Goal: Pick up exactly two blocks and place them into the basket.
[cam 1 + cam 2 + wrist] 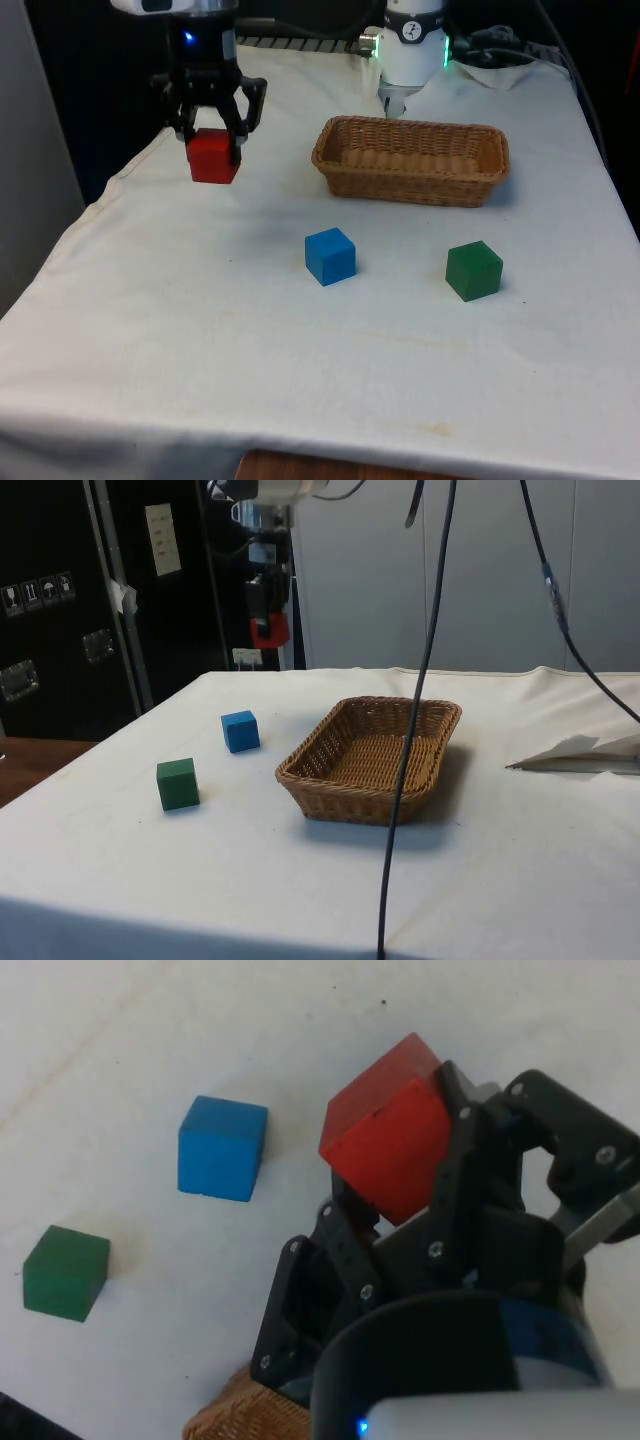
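Observation:
My gripper [211, 140] is shut on a red block [212, 157], holding it in the air well above the cloth at the front view's left, level with the basket. The side view shows the red block [268, 629] hanging high over the table's far edge, and in the wrist view the red block [390, 1143] sits tilted between the black fingers [345, 1215]. The wicker basket [478, 188] has nothing in it. A blue block [330, 256] and a green block [473, 270] rest on the cloth in front of the basket.
Crumpled white paper [585, 752] lies on the cloth to the right of the basket in the side view. A black cable [410, 730] hangs down across the side view. The table's edge [120, 170] runs close under the gripper at the front view's left.

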Available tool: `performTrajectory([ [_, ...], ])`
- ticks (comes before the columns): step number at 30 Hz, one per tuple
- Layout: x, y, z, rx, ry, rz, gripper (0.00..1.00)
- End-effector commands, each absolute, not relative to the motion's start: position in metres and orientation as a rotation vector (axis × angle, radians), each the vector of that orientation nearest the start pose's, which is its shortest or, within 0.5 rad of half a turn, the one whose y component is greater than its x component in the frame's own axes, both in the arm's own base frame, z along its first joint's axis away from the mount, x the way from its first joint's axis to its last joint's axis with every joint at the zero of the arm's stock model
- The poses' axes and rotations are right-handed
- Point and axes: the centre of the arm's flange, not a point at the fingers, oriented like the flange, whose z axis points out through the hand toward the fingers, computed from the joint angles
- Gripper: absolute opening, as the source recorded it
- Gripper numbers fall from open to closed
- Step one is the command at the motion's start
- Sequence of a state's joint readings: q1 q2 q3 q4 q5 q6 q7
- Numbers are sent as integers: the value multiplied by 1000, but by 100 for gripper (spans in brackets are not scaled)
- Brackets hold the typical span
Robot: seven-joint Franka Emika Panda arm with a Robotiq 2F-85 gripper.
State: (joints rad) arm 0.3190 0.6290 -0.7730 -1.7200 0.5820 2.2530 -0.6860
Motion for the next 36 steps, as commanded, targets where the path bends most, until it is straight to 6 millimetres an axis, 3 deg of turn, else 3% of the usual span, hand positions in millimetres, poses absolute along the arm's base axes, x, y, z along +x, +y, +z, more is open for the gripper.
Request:
performTrajectory([
  [1,635,-221,314,-3185,-7,-208,0],
  [9,638,-210,323,-3200,-20,-192,0],
  [26,621,-153,378,-3223,-44,-166,0],
  [36,609,-134,391,-3207,-57,-162,0],
])
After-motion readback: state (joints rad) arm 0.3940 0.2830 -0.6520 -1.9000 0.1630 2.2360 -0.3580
